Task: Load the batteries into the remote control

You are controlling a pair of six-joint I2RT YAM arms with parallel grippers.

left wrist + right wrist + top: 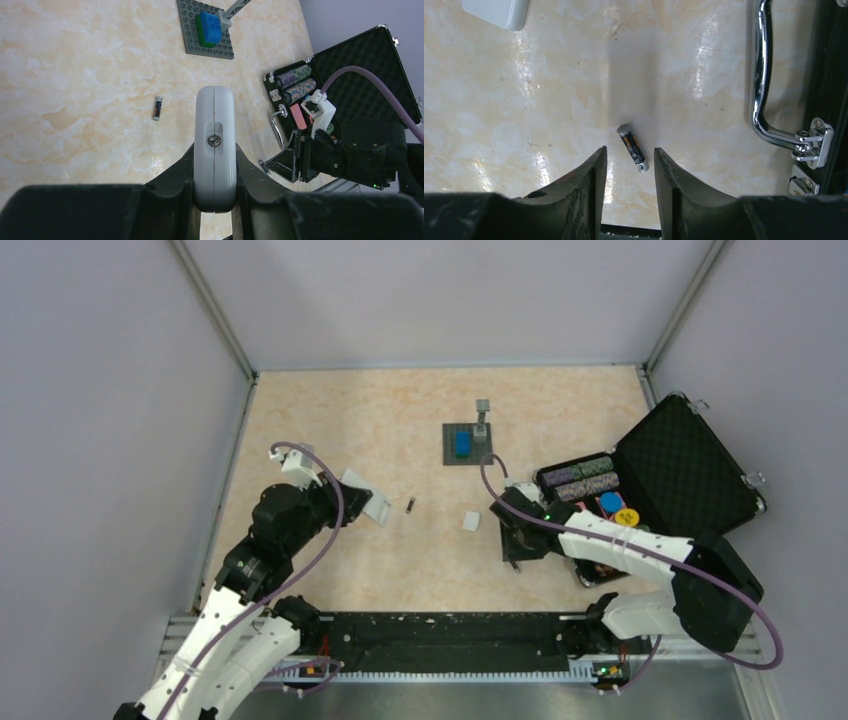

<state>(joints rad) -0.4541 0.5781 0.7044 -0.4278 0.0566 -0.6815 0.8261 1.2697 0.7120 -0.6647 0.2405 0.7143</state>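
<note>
Right wrist, battery (632,147) flat, axis diagonal

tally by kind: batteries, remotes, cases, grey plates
batteries: 2
remote control: 1
black case: 1
grey plate: 1
total: 5
</note>
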